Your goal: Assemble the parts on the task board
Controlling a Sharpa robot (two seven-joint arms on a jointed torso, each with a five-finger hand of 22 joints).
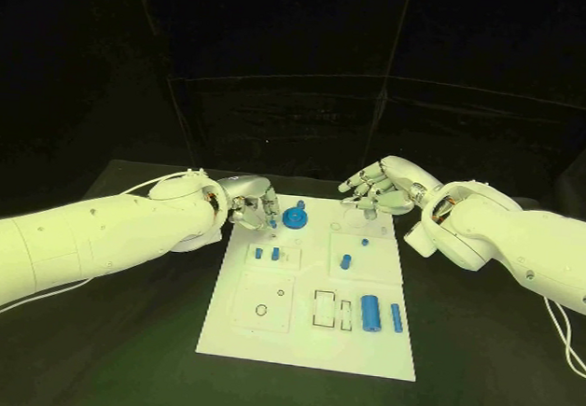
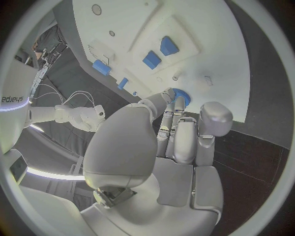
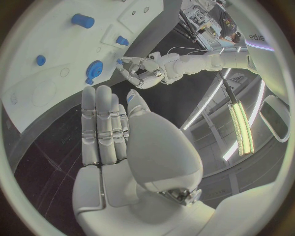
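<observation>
Black table (image 1: pixel 121 341) is sitting under everything, running out to 3, 6 and 9 o'clock w/ its far edge lying toward 12. Dark backdrop (image 1: pixel 305 35) is hanging behind it at 12, thin frame rails (image 1: pixel 383 78) crossing it. Same dark tabletop is showing in left wrist view (image 2: pixel 261 147) and right wrist view (image 3: pixel 37 152).

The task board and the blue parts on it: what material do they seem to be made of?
The task board looks like matte white plastic: even colour, shallow moulded recesses, no glare. The blue parts, such as the large cylinder and the round gear-like piece, look like matte plastic too, perhaps printed; the views cannot confirm this.
</observation>
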